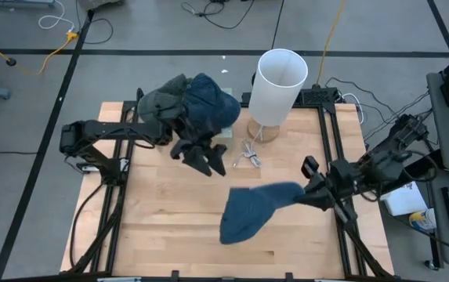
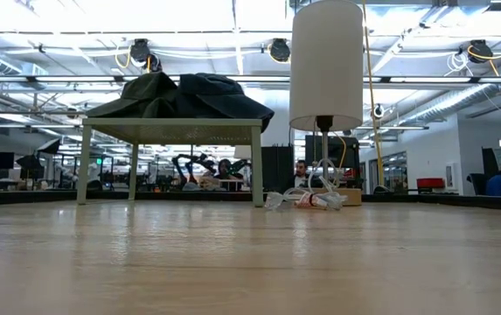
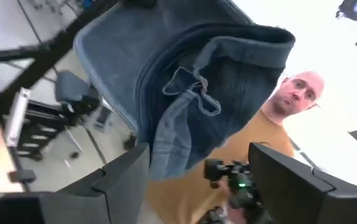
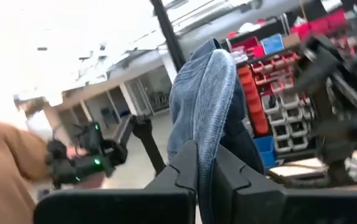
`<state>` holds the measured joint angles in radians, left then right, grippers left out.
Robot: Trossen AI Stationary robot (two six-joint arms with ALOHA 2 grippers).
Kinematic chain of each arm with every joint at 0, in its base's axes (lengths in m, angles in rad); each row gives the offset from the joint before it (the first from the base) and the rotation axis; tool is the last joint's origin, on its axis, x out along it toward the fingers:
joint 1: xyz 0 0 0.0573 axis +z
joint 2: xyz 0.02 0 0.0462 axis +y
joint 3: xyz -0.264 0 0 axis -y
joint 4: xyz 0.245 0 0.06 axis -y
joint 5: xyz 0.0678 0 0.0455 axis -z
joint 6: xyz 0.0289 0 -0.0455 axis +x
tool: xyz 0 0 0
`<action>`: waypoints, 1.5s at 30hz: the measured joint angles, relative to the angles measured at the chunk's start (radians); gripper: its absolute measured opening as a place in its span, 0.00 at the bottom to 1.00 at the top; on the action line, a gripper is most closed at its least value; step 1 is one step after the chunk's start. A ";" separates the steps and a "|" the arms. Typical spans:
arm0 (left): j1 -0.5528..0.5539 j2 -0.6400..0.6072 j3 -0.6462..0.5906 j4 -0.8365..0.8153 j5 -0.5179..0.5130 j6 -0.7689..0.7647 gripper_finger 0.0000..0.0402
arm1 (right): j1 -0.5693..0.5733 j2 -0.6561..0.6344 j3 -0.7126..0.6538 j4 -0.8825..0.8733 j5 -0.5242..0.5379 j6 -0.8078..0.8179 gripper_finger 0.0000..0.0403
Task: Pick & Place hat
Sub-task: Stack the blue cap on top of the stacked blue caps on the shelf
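Observation:
A blue denim hat (image 1: 254, 213) hangs from my right gripper (image 1: 309, 193) over the table's near right part. It shows in the right wrist view (image 4: 206, 93) and, from below with its chin cord, in the left wrist view (image 3: 197, 81). The low view does not show it. My left gripper (image 1: 211, 166) is open near the table's middle, in front of the small table, and tipped upward toward the hat; in the left wrist view its fingers (image 3: 206, 186) stand apart from the hat. A dark green hat (image 1: 161, 102) and another blue hat (image 1: 212, 100) lie on the small table (image 2: 171, 129). My right gripper is shut on the denim hat's edge (image 4: 208, 152), with the cloth pinched between the two fingers. It comes about level from the table's right side. The hat is lifted clear of the table and stretches from the fingers toward the table's left and near side (image 1: 244, 223).
A white lamp (image 1: 279, 84) stands at the far edge, its coiled cable (image 1: 249, 153) lying on the table beside the small table. A person in an orange top (image 3: 278, 118) stands close by, holding a dark device. Bare wood (image 1: 169, 219) lies at the near left.

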<state>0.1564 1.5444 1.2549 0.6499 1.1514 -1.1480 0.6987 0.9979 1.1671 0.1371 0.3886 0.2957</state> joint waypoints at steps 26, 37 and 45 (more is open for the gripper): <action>-0.146 -0.538 0.000 -0.850 -0.763 0.897 0.50 | -0.075 -0.031 0.000 -0.038 0.292 0.709 0.02; -0.234 -0.538 0.000 -0.849 -0.902 0.720 0.48 | -0.263 -0.026 0.000 -0.036 0.192 0.576 0.02; -0.236 -0.493 -0.001 -0.790 -0.923 0.583 0.43 | -0.382 0.012 0.000 0.025 0.017 0.530 0.02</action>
<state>-0.0792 1.0514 1.2537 -0.1399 0.2286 -0.5652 0.3168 1.0101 1.1667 0.1622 0.4053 0.8253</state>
